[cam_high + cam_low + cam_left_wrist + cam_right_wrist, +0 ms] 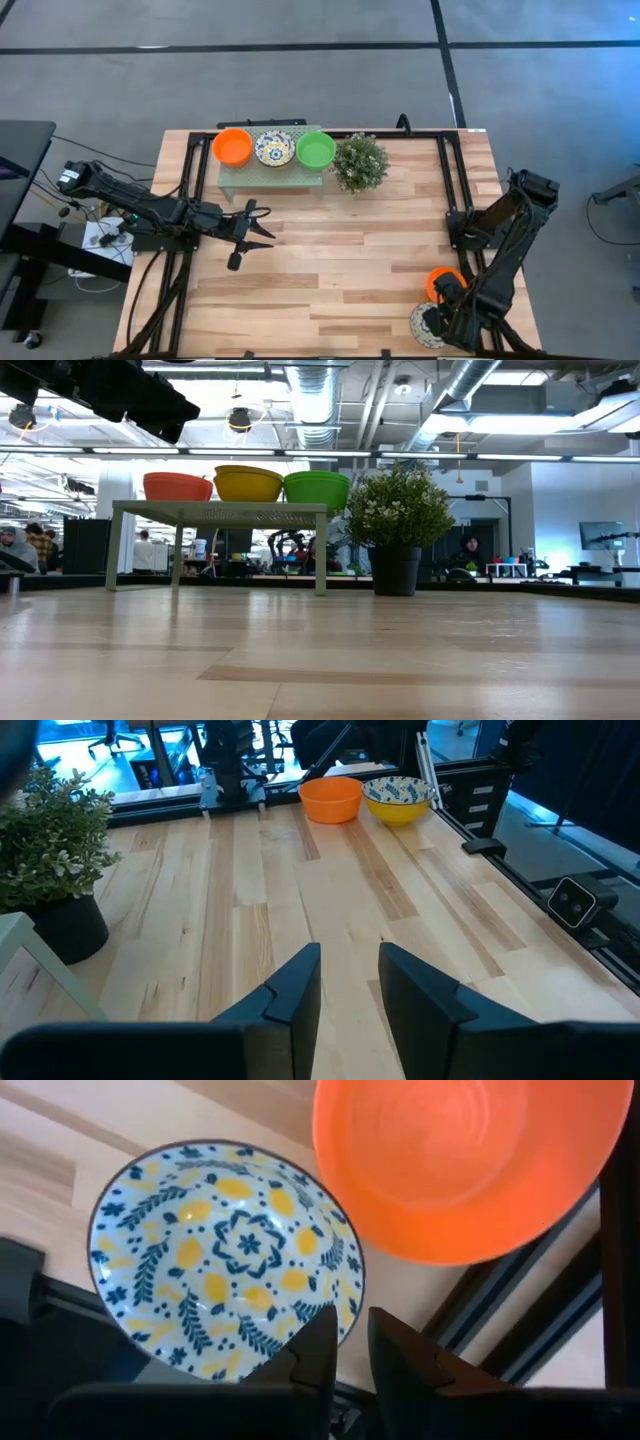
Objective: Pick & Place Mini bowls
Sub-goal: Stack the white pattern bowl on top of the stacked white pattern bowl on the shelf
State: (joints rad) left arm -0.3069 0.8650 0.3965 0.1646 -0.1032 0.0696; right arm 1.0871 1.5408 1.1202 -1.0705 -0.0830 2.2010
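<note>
Three mini bowls stand in a row on a small green shelf (272,178) at the table's far side: red-orange (232,147), floral (274,148) and green (316,150). Two more rest on the table at its near right corner, a red-orange bowl (443,281) and a floral bowl (425,325); the left wrist view also shows this red-orange bowl (331,798) and floral bowl (400,800). My right gripper (352,1342) hangs over the floral bowl (225,1260), almost shut at its rim. My left gripper (258,224) hovers open above the table's left middle, touching nothing. My right gripper comes at the floral bowl from above, pointing down, at the rim section (343,1312) nearest the red-orange bowl (460,1160). One finger (312,1352) stands over the bowl's inside and the other (405,1352) outside it. The bowl sits upright on the table.
A small bushy plant (360,162) in a dark pot stands to the right of the shelf. Black rails (447,180) run along the table's left, right and far sides. Bare wood lies across the middle (340,260).
</note>
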